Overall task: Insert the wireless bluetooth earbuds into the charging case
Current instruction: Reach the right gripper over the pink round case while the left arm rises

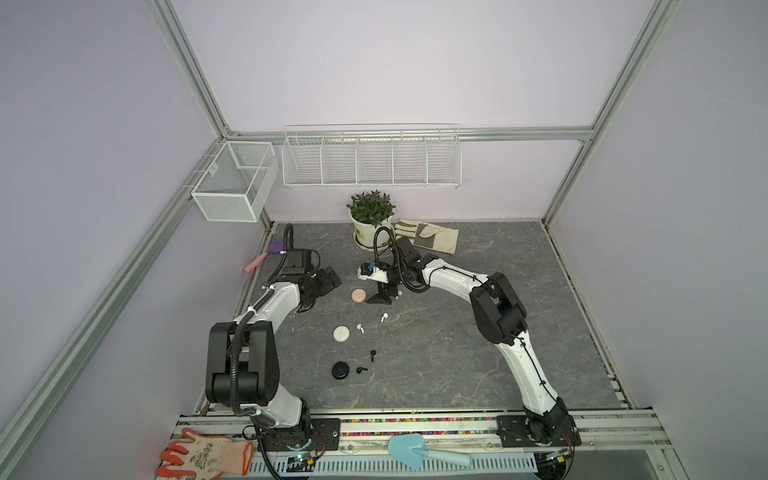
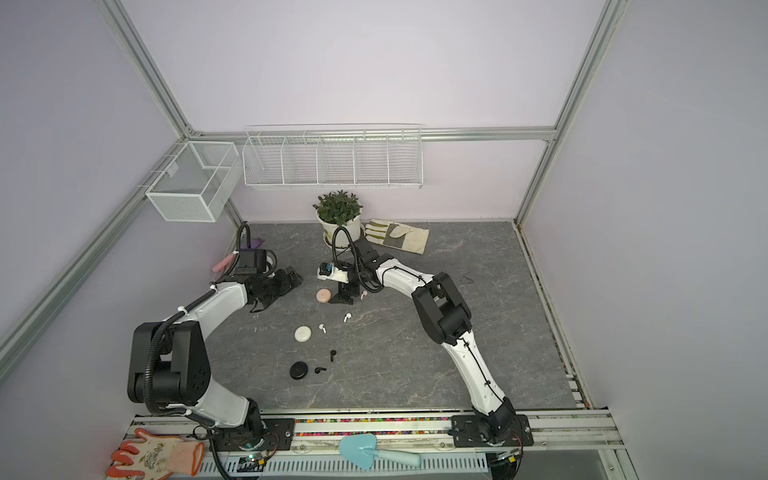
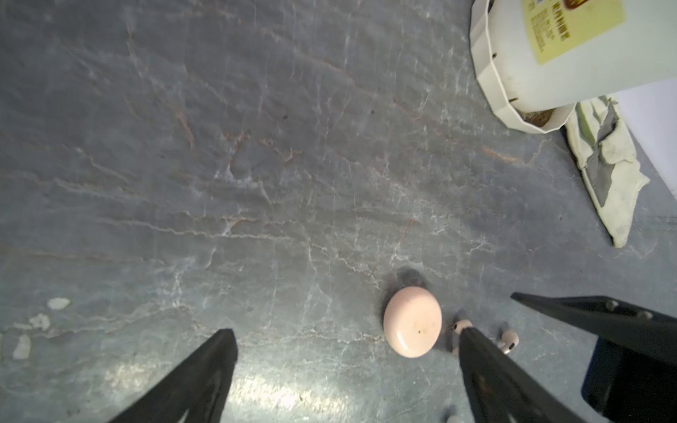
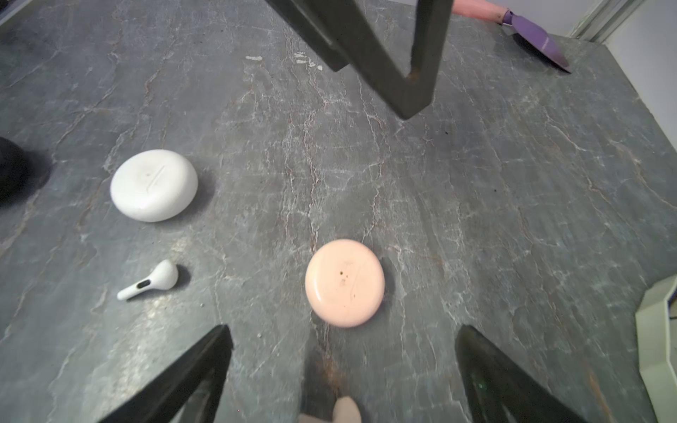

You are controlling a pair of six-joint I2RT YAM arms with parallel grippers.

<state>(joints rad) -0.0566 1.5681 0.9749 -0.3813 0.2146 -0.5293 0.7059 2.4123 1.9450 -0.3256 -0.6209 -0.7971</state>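
Three round charging cases lie shut on the dark slab: pink, white and black. White earbuds lie by the white case, and black earbuds by the black case. A pale earbud lies beside my right gripper, which stands open and empty just right of the pink case. Another pale earbud lies between its fingers. My left gripper is open and empty, left of the pink case and apart from it.
A potted plant and a work glove sit behind the right gripper. A purple trowel lies at the back left. On the front rail lie an orange glove and a blue trowel. Wire baskets hang on the back wall.
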